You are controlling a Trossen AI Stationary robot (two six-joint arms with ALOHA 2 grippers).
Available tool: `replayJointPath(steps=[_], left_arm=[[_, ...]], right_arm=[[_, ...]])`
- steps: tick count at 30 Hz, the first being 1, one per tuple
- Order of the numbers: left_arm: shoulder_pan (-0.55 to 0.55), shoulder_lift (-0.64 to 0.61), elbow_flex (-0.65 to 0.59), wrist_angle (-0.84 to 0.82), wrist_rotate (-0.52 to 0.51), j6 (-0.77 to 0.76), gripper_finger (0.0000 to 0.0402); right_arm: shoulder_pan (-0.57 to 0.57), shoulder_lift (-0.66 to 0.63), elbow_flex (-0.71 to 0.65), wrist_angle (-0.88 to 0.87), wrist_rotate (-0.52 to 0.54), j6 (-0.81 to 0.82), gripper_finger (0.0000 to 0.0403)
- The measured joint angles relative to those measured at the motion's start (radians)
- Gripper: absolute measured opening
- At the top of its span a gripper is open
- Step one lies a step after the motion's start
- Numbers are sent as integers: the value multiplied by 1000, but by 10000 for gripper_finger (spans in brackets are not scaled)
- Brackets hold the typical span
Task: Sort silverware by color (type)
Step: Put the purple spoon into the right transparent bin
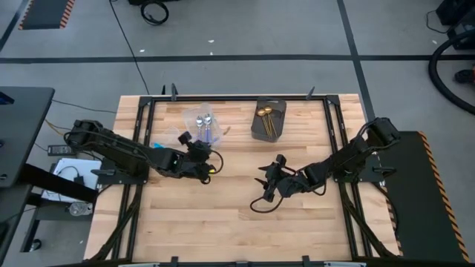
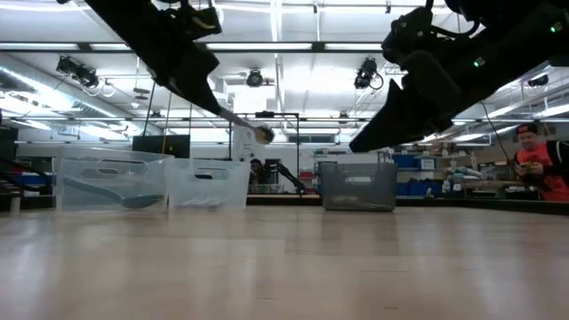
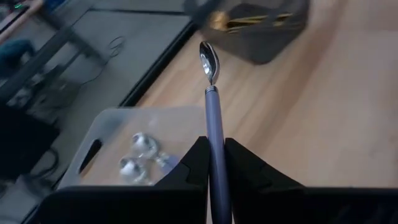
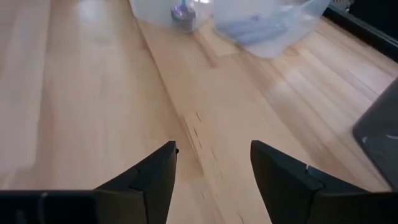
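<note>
My left gripper is shut on a silver spoon with a lilac handle. It hangs above a clear tub that has silver spoons lying in it. In the low view the spoon's bowl sticks out from the gripper, well above the table. Gold spoons lie in the dark grey box. A second clear tub holds a purple-blue spoon. My right gripper is open and empty, above bare wood at mid-table. My left gripper pinches the spoon's lilac handle between its two fingers. The handle runs along the fingers and back between them. The bowl points forward past the fingertips. The spoon is lifted clear and slants down toward its bowl end.
Two clear tubs and the dark grey box stand side by side along the table's far edge. Bare wood fills the middle and near part. A person is in the room beyond, at the right.
</note>
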Motion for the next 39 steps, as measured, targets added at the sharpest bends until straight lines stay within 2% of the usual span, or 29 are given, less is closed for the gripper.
replayJointPath(steps=[10,13,15,22,27,34,39], left_arm=[[-7,-31,0,-345,-112,-349,35],[12,-52,1,-436,-103,-417,35],[38,-59,1,-438,-84,-415,35],[170,-47,1,-410,-16,-290,35],[249,-48,1,-328,44,-126,35],[385,20,2,-167,252,150,35],[455,70,1,-149,264,210,35]], right_arm=[[5,5,1,-12,9,-2,215],[6,5,1,-17,11,-3,215],[5,5,1,-8,7,-3,215],[5,5,1,20,-13,-21,215],[5,5,1,28,-21,-21,215],[9,5,1,33,-32,-22,215],[18,5,1,49,-31,-28,215]])
